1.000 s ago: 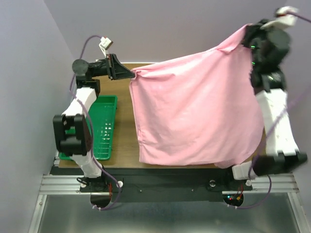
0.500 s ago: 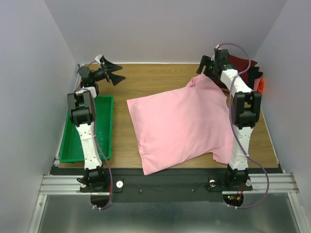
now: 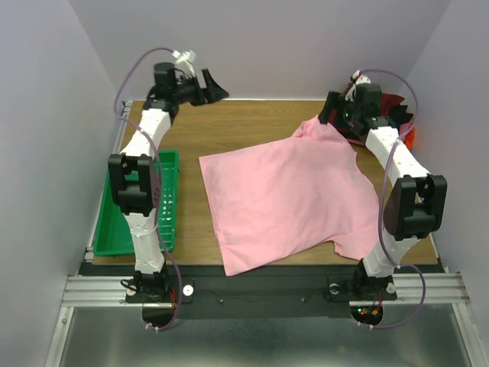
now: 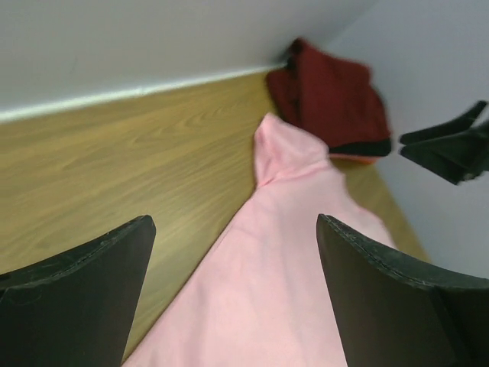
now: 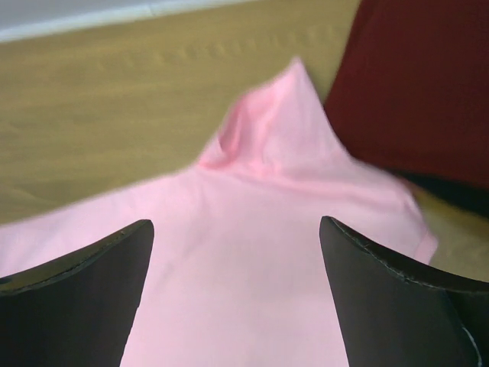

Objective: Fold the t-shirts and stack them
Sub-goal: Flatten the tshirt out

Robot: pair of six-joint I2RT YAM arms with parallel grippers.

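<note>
The light pink t-shirt (image 3: 286, 199) lies spread flat across the middle of the table, one sleeve (image 3: 309, 128) pointing to the back right. My left gripper (image 3: 214, 86) hangs open above the table's back left, apart from the cloth. In the left wrist view its fingers (image 4: 76, 294) stand wide, with the pink t-shirt (image 4: 283, 252) far below. My right gripper (image 3: 334, 112) is open well above the pink sleeve (image 5: 267, 130), holding nothing. Folded t-shirts (image 3: 388, 107), the dark red one (image 4: 332, 92) on top, are stacked in the back right corner.
A green plastic tray (image 3: 114, 229) sits along the left table edge beside the left arm. An orange-red edge (image 3: 410, 138) and a black layer (image 4: 359, 147) show under the dark red stack. Bare wood (image 3: 252, 122) runs along the back wall.
Both grippers have opened and let go of the pink t-shirt, which dropped from hanging to lying flat. The left arm swung down over the back; the right stayed by the sleeve.
</note>
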